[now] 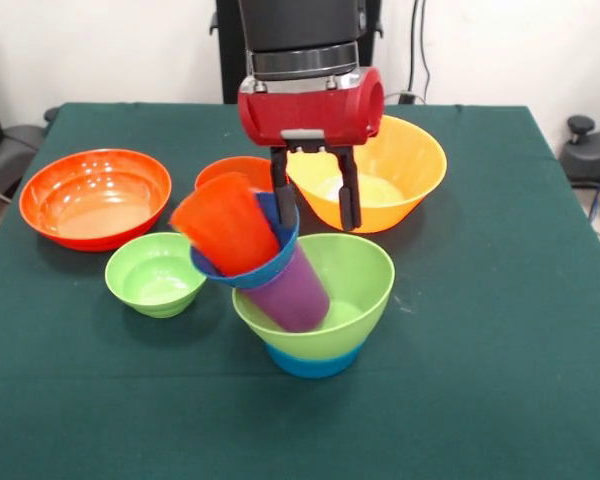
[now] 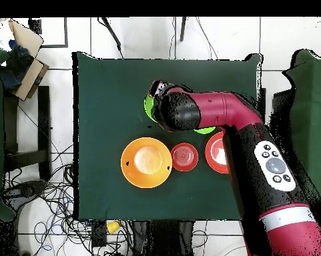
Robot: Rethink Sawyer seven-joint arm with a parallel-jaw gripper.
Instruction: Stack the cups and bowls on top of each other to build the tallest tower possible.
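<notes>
A light green bowl (image 1: 355, 275) nests on a light blue bowl (image 1: 313, 362) near the table's middle front. A purple cup (image 1: 292, 292) leans inside it, mouth up and tilted left. A dark blue bowl (image 1: 265, 265) sits tilted on that cup, with an orange-red cup (image 1: 225, 222) lying slanted in it. My gripper (image 1: 315, 210) hangs open just behind and above this stack. Its left finger (image 1: 281, 195) is at the dark blue bowl's far rim and holds nothing. In the overhead view the arm (image 2: 183, 110) covers the stack, and only a sliver of the green bowl (image 2: 149, 108) shows.
A large yellow-orange bowl (image 1: 420, 165) (image 2: 147, 162) stands behind the gripper. A medium red-orange bowl (image 1: 238, 168) (image 2: 184, 157) and a large red-orange bowl (image 1: 95, 197) (image 2: 216, 152) stand to the left. A small light green bowl (image 1: 155, 272) sits left of the stack.
</notes>
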